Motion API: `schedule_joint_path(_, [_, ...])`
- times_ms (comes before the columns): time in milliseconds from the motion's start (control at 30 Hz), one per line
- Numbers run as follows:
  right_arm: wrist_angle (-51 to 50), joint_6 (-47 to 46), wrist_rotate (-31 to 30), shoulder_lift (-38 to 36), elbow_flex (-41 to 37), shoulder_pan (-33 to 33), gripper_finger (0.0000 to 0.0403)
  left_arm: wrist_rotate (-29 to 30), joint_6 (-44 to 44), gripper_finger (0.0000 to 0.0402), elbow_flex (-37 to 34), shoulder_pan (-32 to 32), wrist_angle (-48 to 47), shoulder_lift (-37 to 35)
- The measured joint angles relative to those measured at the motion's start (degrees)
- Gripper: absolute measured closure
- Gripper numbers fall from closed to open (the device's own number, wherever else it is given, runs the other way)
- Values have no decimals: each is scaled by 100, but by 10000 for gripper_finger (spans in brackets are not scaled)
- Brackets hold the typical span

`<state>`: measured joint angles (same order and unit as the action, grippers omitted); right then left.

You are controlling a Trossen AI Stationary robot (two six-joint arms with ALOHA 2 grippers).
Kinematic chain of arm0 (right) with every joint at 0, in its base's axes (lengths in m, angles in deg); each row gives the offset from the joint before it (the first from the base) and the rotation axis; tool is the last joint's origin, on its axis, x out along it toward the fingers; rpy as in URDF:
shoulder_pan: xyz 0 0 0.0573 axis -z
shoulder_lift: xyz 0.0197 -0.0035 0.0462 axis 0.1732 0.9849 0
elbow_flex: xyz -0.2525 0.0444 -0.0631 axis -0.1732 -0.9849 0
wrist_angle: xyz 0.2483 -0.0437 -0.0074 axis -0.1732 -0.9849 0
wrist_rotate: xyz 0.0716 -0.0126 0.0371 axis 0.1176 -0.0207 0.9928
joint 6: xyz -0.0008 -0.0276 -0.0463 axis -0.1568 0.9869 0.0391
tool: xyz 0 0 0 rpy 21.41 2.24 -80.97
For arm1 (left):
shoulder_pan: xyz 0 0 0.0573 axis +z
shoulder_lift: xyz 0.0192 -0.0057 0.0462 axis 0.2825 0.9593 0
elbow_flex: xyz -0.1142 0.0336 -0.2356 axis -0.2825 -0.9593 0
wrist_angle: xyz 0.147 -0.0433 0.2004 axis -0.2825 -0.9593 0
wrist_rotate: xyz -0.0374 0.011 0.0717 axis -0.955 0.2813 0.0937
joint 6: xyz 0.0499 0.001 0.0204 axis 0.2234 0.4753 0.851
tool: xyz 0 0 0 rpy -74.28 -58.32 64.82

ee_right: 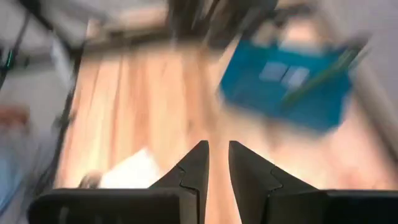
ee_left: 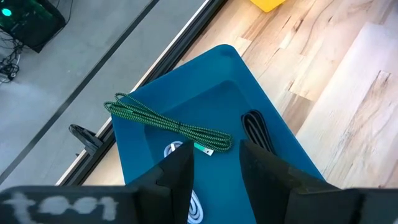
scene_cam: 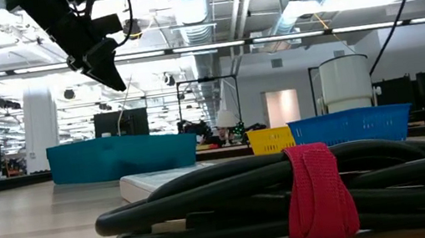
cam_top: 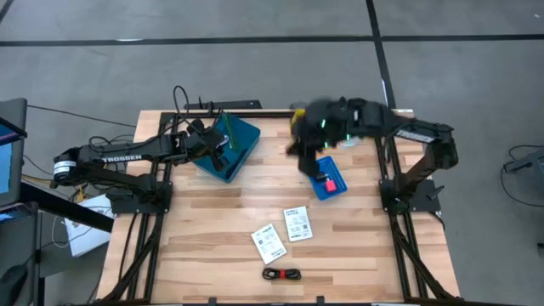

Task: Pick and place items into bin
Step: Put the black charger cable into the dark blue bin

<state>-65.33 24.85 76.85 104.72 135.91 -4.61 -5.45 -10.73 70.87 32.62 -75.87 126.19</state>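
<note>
The teal bin stands at the table's far left. In it lie a green braided cord, a black cord and a white cord. My left gripper hovers open above the bin's left side, well clear of it in the low view. My right gripper, raised and blurred over the far middle of the table, has its fingers nearly together with nothing showing between them. Two white printed cards and a black cord coil with a red strap lie flat near the front edge.
A small blue basket holding a red-pink piece sits right of centre, just below my right gripper. A yellow container stands at the far edge. Bare wood lies between the bin and the cards. The black frame rail runs behind the bin.
</note>
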Motion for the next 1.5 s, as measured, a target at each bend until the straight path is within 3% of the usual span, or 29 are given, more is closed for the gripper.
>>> schedule_joint_path(200, [-1080,-826,-599,550,-15,-1237,347,0,0,282,0,-2,0,0])
schedule_joint_path(400, [-1001,-1306,-929,1540,-11,-2178,347,0,0,282,0,-2,-22,0])
schedule_joint_path(567, [-1095,-1922,-838,2410,-13,-2608,347,0,0,282,0,-2,2,0])
schedule_joint_path(733, [-1044,-2271,-302,2979,-13,-2943,347,0,0,282,0,-2,-1,0])
schedule_joint_path(1067, [-382,-3365,-282,3135,-11,-3497,347,0,0,282,0,-2,0,0])
schedule_joint_path(1233, [390,-3452,-457,3220,-7,-3742,347,0,0,282,0,-2,2,0])
schedule_joint_path(1500, [543,-3496,-586,3221,-8,-3844,340,0,0,282,0,-2,0,0])
